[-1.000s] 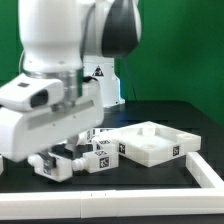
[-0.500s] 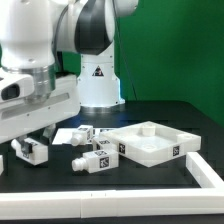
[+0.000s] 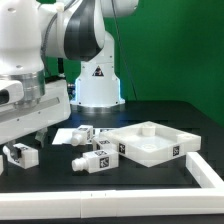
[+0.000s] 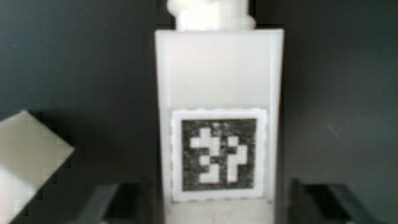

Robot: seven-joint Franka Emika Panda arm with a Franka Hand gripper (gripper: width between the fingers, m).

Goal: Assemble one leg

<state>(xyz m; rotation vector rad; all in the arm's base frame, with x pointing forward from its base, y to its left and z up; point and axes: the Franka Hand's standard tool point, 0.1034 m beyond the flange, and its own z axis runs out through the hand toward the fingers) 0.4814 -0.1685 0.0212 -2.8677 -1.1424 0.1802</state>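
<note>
The gripper (image 4: pixel 214 208) is opening around a tagged leg (image 4: pixel 217 115) between its fingers at the exterior view's nine o'clock, above the black bench (image 3: pixel 150 182); the square tabletop (image 3: pixel 150 141) sits around three o'clock.

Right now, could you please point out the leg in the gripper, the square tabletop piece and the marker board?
leg (image 4: pixel 217 100): wrist view, its tagged front face.
tabletop piece (image 3: pixel 150 150): exterior view, its near side wall.
marker board (image 3: pixel 66 135): exterior view, its flat top.

No words or numbers can be read anywhere. A black warning triangle sits on the robot base (image 3: pixel 96 72), its symbol too small to make out. Black-and-white square tags mark the leg (image 4: pixel 219 110) and the loose blocks (image 3: pixel 98 158).
</note>
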